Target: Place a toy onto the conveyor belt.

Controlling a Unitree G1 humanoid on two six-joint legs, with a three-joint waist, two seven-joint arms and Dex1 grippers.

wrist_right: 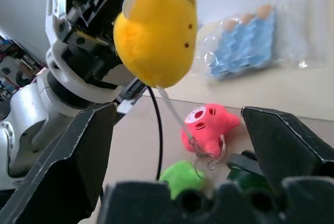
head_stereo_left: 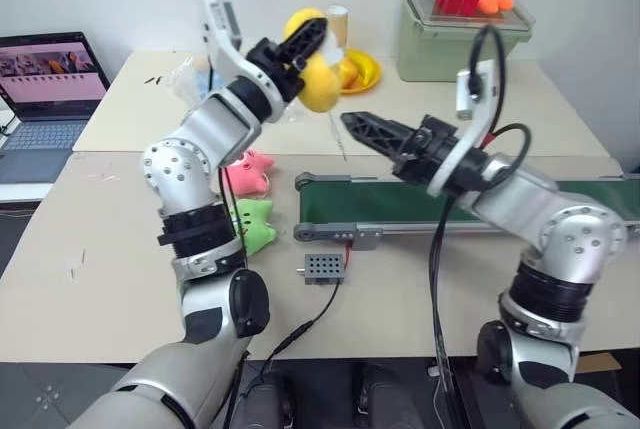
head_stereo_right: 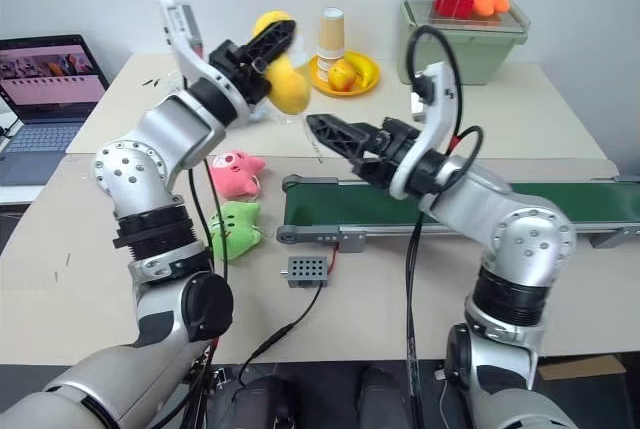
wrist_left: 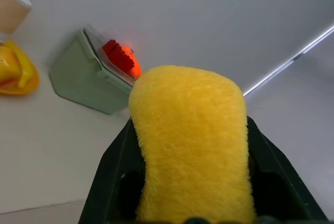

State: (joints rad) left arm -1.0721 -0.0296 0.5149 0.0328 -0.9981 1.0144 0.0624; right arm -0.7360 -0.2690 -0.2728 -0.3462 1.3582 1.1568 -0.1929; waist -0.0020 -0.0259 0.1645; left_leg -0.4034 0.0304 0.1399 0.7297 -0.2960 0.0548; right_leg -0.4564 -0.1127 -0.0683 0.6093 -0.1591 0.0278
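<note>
A yellow plush toy (head_stereo_left: 318,84) hangs in the air above the table, with my left gripper (head_stereo_left: 308,44) shut on its upper part; in the left wrist view the toy (wrist_left: 190,140) fills the space between the black fingers. My right gripper (head_stereo_left: 348,124) is open and empty. It points left, just below and right of the toy, over the left end of the dark-green conveyor belt (head_stereo_left: 400,204). In the right wrist view the yellow toy (wrist_right: 156,31) hangs beyond the spread fingers. A pink toy (head_stereo_left: 250,171) and a green toy (head_stereo_left: 255,224) lie on the table left of the belt.
A small grey control box (head_stereo_left: 323,268) with a cable sits in front of the belt's left end. At the back stand a yellow plate of fruit (head_stereo_left: 362,71), a paper cup (head_stereo_right: 331,29) and a green bin (head_stereo_left: 455,44) with toys on its lid. A laptop (head_stereo_left: 45,99) is at far left.
</note>
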